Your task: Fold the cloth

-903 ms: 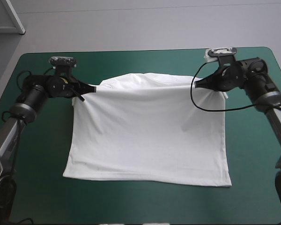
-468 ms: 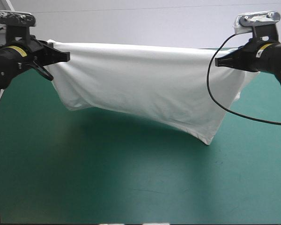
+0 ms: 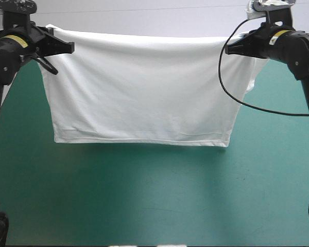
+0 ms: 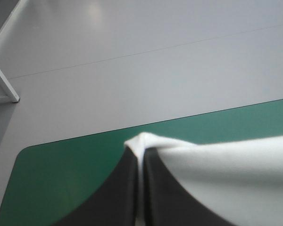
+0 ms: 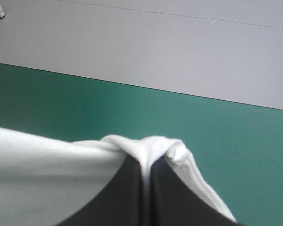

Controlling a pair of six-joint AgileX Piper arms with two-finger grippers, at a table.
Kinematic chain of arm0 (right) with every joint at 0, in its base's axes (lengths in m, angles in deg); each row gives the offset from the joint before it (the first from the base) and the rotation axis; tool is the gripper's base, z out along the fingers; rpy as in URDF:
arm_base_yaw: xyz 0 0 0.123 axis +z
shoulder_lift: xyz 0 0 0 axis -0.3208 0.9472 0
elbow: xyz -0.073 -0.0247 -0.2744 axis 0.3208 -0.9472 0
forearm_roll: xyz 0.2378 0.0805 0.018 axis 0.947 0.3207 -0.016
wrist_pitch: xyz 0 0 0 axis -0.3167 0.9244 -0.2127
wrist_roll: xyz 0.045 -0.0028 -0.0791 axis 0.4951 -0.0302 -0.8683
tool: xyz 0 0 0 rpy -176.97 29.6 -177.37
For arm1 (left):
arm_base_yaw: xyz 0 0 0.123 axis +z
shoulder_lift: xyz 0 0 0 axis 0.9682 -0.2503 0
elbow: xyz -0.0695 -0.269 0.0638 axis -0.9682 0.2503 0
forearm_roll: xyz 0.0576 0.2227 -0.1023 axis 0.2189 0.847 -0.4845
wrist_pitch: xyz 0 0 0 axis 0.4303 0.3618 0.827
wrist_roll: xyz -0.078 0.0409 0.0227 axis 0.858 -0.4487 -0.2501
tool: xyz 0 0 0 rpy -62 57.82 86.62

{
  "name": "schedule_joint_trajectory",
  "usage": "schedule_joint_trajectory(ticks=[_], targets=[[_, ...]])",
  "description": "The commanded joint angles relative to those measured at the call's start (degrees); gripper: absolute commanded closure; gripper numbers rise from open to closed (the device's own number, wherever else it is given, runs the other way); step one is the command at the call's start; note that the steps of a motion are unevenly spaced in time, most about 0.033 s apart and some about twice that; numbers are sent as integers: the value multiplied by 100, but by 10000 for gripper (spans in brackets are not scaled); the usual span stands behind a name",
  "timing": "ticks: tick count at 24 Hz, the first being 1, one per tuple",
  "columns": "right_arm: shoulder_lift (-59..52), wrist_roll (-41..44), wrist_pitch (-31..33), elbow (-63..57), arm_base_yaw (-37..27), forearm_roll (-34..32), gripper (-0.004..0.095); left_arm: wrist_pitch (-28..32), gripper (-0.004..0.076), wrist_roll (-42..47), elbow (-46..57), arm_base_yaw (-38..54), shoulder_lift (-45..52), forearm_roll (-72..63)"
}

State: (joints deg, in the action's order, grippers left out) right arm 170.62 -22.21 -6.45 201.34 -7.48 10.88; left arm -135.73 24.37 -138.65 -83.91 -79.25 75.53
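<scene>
Teal-green table fills the high view, nothing lying on it. The T-shirt is off the surface and hangs as a flat white sheet between the two arms, over the far half of the table. Its top edge is stretched nearly straight from one gripper to the other and its bottom hem runs roughly level. The hem looks clear of the cover, with a soft shadow under it; actual contact cannot be told from this angle. Left gripper: black fingers pressed together on the shirt's top corner at the left side. In the left wrist view they meet in one pointed arch, a small peak of white cloth pinched at the tip, and the rest of the shirt spreads away to one side of the fingers. Right gripper: also clamped on the shirt, at the opposite top corner. The right wrist view shows the fingers together with bunched white fabric folded over the tip and spilling down both sides. A sleeve dangles just beside the right gripper on its outer side. Both arms are held high and well apart at about the same height. The grippers lie roughly level, pointing forward across the table.
</scene>
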Motion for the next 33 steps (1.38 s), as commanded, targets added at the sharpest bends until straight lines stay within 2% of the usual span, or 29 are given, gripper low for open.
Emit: schedule_joint_trajectory(ticks=[1,5,10,15,18,19,20,21,23,25,28,30,31,33], targets=[[336,-72,-981,479,-36,-72,926,851,734,16,-171,5,-327,-50],[860,-72,-1012,1278,-36,-57,926,948,734,16,-399,5,-808,-50],[1169,-72,-435,2304,-36,-44,926,726,734,16,-1092,5,-1098,-38],[1150,-72,-76,2395,-44,-202,926,627,734,16,-1225,5,-1125,-49],[1357,-50,642,2308,-69,-190,926,135,734,16,-1110,5,-1320,-125],[1544,-50,1141,2139,-69,-180,926,-117,734,16,-941,5,-1476,-336],[1625,-50,1361,2013,-69,-167,926,-229,734,16,-846,5,-1537,-389],[1766,-1,1645,1765,-69,-125,926,-327,734,16,-564,5,-1650,-512],[1736,-19,1631,526,-69,299,926,-356,734,16,393,-5,-1697,-763],[1428,-55,1494,-680,-69,302,926,-331,734,16,1422,-5,-1562,-774],[393,-71,671,-2695,-69,344,926,-85,734,16,3124,-5,-850,-774],[-131,-71,592,-3473,-69,344,926,-107,734,16,3727,-5,-457,-774],[-683,-71,592,-4453,-69,354,926,-200,734,50,4440,-5,125,-774],[-1119,-71,602,-5201,-69,406,926,-355,734,109,5027,-5,709,-774]])
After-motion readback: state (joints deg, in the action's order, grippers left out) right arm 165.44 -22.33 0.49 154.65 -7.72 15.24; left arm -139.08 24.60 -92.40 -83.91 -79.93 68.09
